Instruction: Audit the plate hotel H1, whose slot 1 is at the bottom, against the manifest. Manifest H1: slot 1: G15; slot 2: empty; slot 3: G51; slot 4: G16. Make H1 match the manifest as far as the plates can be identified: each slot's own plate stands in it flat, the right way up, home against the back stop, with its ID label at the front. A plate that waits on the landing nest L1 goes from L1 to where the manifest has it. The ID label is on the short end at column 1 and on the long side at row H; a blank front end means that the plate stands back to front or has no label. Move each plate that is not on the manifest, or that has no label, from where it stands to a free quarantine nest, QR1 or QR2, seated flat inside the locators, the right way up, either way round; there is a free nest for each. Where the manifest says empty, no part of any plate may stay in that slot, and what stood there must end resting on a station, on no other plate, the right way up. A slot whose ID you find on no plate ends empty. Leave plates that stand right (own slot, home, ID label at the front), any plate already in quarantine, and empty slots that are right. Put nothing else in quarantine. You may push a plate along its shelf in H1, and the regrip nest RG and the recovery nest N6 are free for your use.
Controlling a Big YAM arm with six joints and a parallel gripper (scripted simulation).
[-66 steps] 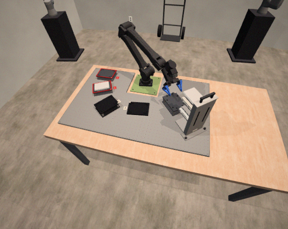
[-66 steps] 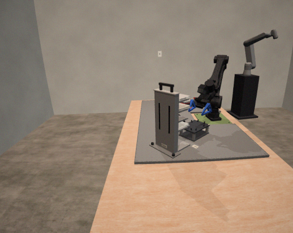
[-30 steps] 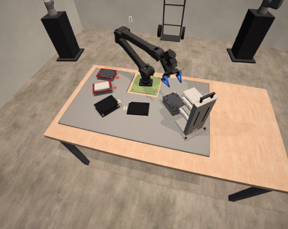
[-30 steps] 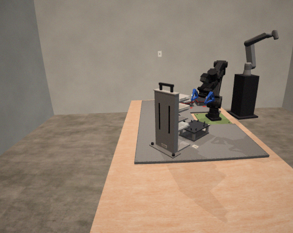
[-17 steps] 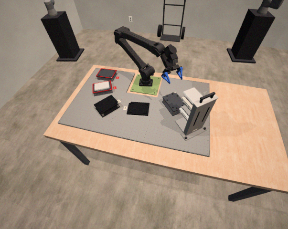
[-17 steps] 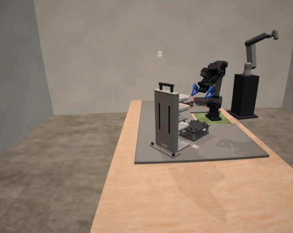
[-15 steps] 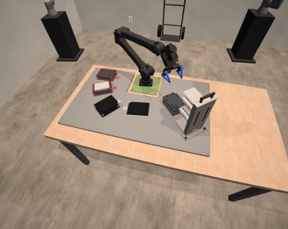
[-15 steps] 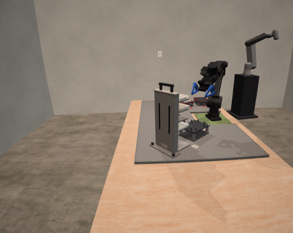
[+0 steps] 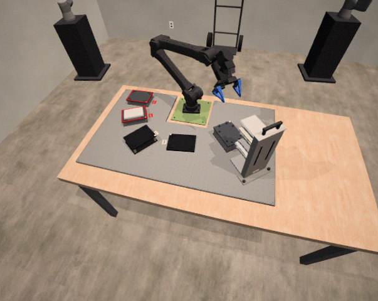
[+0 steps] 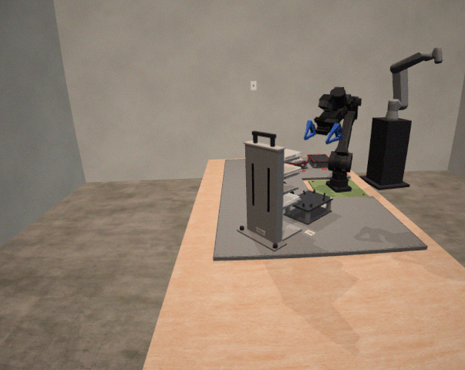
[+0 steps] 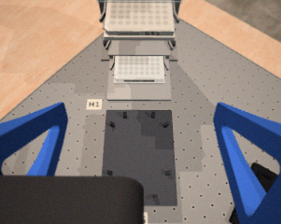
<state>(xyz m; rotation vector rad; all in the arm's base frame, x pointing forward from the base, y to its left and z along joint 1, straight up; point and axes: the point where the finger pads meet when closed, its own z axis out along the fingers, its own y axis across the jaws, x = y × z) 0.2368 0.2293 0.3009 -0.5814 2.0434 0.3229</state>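
Note:
The plate hotel H1 (image 9: pixel 258 142) is a grey tower with a black handle at the right of the mat; it also shows in the exterior view (image 10: pixel 264 191). White plates stick out of its open front: one at the top (image 11: pixel 139 16) and one lower (image 11: pixel 139 69) show in the wrist view, with a bare shelf between them. The dark landing nest (image 9: pixel 227 133) stands in front of the hotel, with nothing on it (image 11: pixel 139 149). My gripper (image 9: pixel 227 90) is open and empty, high above the mat behind the nest, looking down at the hotel's front.
Two red-framed quarantine nests lie at the left back: the far one (image 9: pixel 139 96) holds no plate, the near one (image 9: pixel 133 114) holds a white plate. Two black nests (image 9: pixel 139 138) (image 9: pixel 181 142) lie mid-mat. The arm's base (image 9: pixel 191 106) stands on a green pad.

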